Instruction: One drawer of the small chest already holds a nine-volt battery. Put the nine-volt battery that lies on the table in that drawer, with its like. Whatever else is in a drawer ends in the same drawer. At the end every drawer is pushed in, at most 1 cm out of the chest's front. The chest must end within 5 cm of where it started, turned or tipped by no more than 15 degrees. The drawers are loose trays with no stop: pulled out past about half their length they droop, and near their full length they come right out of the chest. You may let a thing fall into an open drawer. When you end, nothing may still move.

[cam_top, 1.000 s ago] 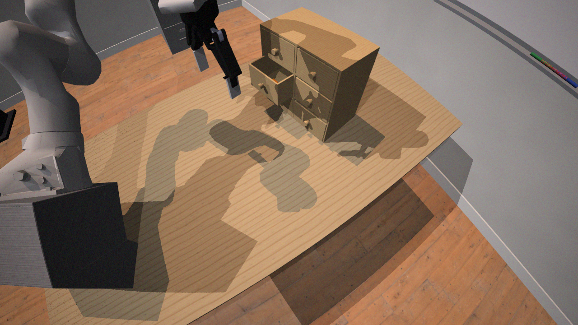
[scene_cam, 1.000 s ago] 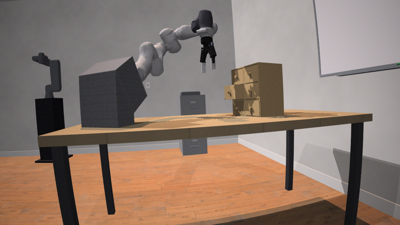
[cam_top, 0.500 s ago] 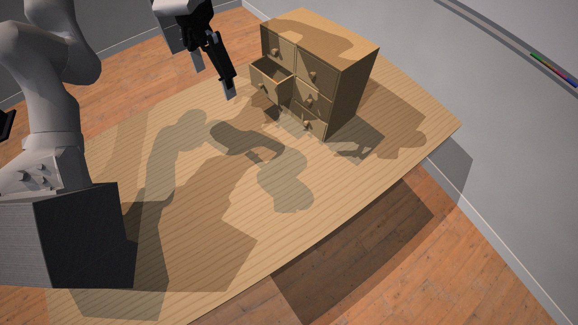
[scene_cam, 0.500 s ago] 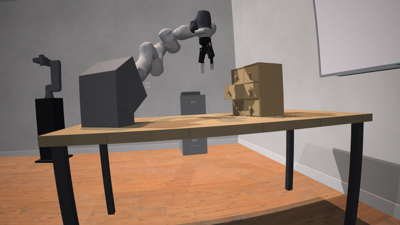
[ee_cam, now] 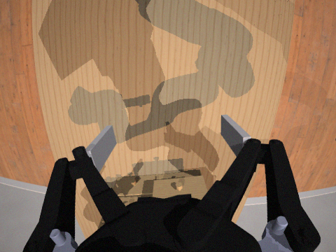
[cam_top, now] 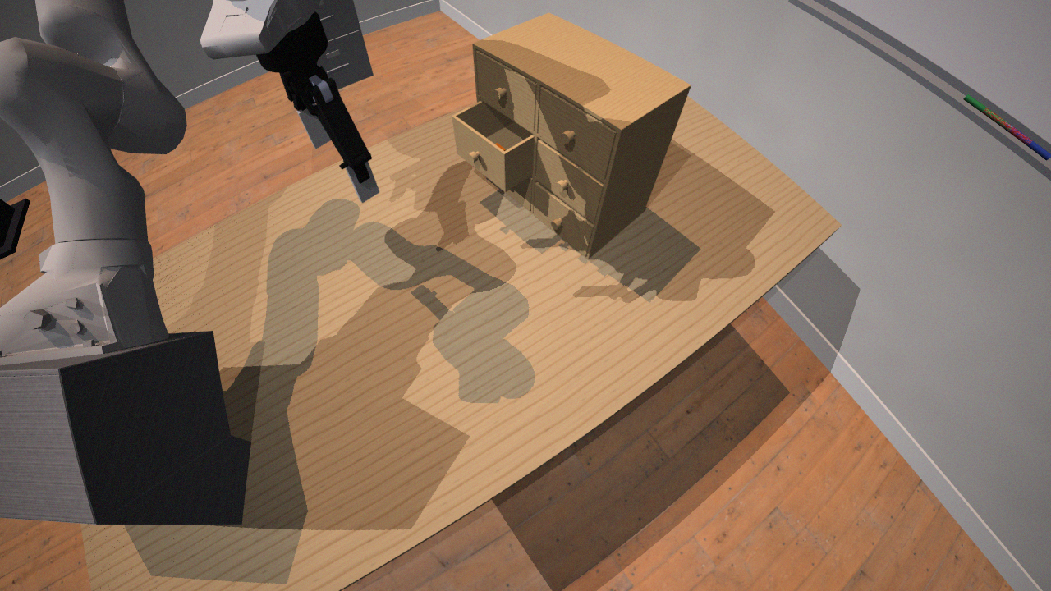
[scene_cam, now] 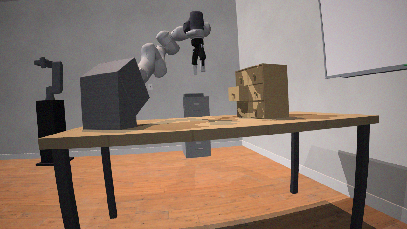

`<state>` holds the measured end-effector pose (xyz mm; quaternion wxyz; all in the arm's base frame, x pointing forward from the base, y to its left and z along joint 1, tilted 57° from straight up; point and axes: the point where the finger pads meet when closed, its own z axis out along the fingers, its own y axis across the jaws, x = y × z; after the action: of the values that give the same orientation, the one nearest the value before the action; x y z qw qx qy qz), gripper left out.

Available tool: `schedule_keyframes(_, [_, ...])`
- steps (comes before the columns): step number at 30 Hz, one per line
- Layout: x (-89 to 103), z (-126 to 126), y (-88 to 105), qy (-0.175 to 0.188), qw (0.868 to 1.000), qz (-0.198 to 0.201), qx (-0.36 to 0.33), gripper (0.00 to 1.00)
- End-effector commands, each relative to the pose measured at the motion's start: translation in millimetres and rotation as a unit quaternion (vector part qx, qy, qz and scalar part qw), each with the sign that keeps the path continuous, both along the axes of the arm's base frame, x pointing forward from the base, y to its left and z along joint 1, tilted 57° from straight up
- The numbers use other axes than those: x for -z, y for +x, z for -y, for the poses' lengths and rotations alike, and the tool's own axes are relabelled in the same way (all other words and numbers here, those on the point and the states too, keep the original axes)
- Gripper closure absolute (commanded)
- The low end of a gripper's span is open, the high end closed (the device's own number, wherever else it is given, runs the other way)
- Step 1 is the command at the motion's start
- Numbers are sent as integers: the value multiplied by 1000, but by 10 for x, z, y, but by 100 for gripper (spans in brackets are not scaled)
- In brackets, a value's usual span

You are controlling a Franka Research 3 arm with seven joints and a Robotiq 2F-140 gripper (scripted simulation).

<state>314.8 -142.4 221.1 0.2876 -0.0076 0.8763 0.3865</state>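
The small wooden chest (cam_top: 580,58) (scene_cam: 274,88) (ee_cam: 159,185) stands at the far side of the table (cam_top: 588,367) (scene_cam: 199,132). Its middle left drawer (cam_top: 484,158) (scene_cam: 237,93) is pulled partly out, and a bit of something orange (cam_top: 499,146) shows inside it. The other drawers are pushed in. My gripper (cam_top: 341,160) (scene_cam: 198,69) (ee_cam: 166,129) is open and empty. It hangs high above the table, in front of the chest and to the left of the open drawer, fingers pointing down. I see no nine-volt battery on the table top in any view.
The robot's grey base block (cam_top: 110,419) (scene_cam: 111,93) sits on the near left of the table. A grey filing cabinet (scene_cam: 196,106) stands on the floor behind the table. A black stand (scene_cam: 49,119) with a small arm is at the far left.
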Motion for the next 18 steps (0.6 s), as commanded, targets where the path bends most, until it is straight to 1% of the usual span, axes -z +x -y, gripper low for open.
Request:
schedule_keyframes(1, [48, -34, -121, -9, 1000, 5, -7, 0])
schedule_keyframes(4, [64, -57, -165, -9, 1000, 5, -7, 0])
schedule_keyframes(9, [66, -61, -172, -9, 1000, 5, -7, 0])
schedule_keyframes(15, [67, -69, -151, -8, 1000, 10, -3, 0])
schedule_keyframes(18, [67, -85, -107, -4, 1000, 20, 7, 0])
